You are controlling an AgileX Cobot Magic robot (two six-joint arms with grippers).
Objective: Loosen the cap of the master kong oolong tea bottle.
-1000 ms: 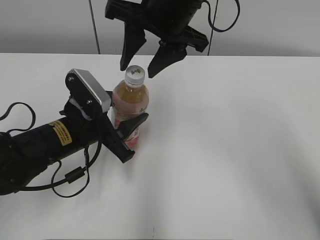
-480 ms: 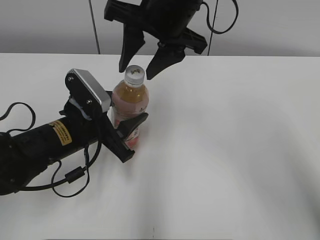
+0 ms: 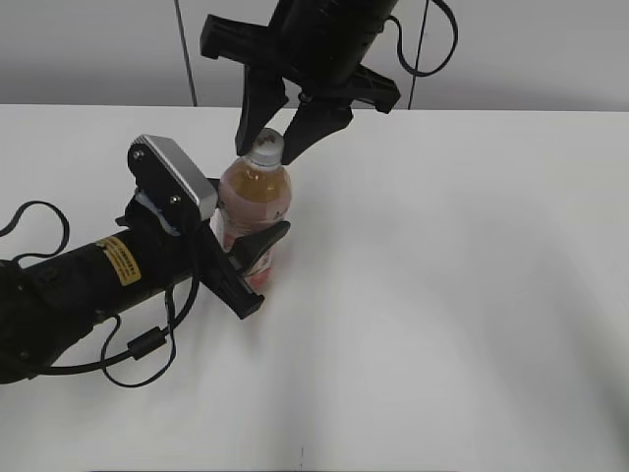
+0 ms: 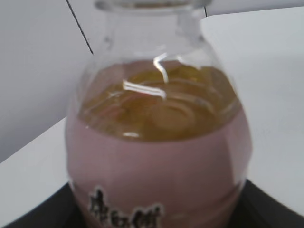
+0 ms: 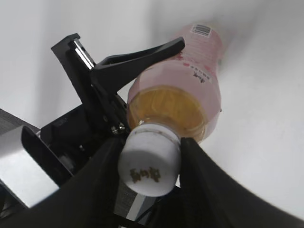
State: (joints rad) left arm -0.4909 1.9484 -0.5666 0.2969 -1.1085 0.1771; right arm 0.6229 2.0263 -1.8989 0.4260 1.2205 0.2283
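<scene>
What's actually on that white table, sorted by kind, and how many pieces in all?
Tea bottles: 1, the master kong oolong tea bottle, amber tea, pink label.
Caps: 1, the white cap on its neck, counted with the bottle.
Not on the table: 2 robot pincers, the left pincer around the bottle's body and the right pincer down on either side of the cap.
Total: 1.
</scene>
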